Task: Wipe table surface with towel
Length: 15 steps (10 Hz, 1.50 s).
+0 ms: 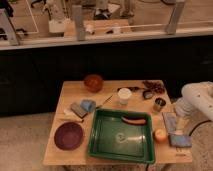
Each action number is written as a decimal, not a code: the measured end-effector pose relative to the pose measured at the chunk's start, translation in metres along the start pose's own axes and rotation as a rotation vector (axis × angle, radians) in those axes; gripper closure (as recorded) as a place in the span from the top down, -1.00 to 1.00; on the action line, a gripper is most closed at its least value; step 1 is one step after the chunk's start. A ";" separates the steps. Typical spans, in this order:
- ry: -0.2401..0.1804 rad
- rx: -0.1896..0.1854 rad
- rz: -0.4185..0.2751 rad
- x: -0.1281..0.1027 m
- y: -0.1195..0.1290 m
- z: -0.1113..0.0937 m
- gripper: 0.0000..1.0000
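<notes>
The table surface (75, 92) is a light tan wooden top in the middle of the camera view. The towel (170, 122) is a thin grey-blue rectangle lying flat near the table's right edge, just in front of the metal cup (159, 104). My white arm (197, 96) reaches in from the right. My gripper (176, 113) hangs at its end, just over the towel's far right corner. The arm hides part of the gripper.
A green tray (100, 142) holding a red sausage-like item (134, 120) sits front centre. Around it stand a maroon plate (68, 136), brown bowl (93, 81), white cup (124, 95), orange object (160, 135), bright blue pad (180, 141), light-blue lump (88, 105) and grey block (78, 110).
</notes>
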 end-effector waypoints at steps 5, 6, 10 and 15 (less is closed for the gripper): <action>-0.058 0.000 -0.001 -0.012 0.000 0.027 0.60; -0.068 0.004 0.004 -0.013 -0.003 0.030 0.60; -0.047 0.014 0.008 -0.018 -0.015 0.039 0.60; -0.002 -0.019 0.028 -0.004 -0.019 0.061 0.60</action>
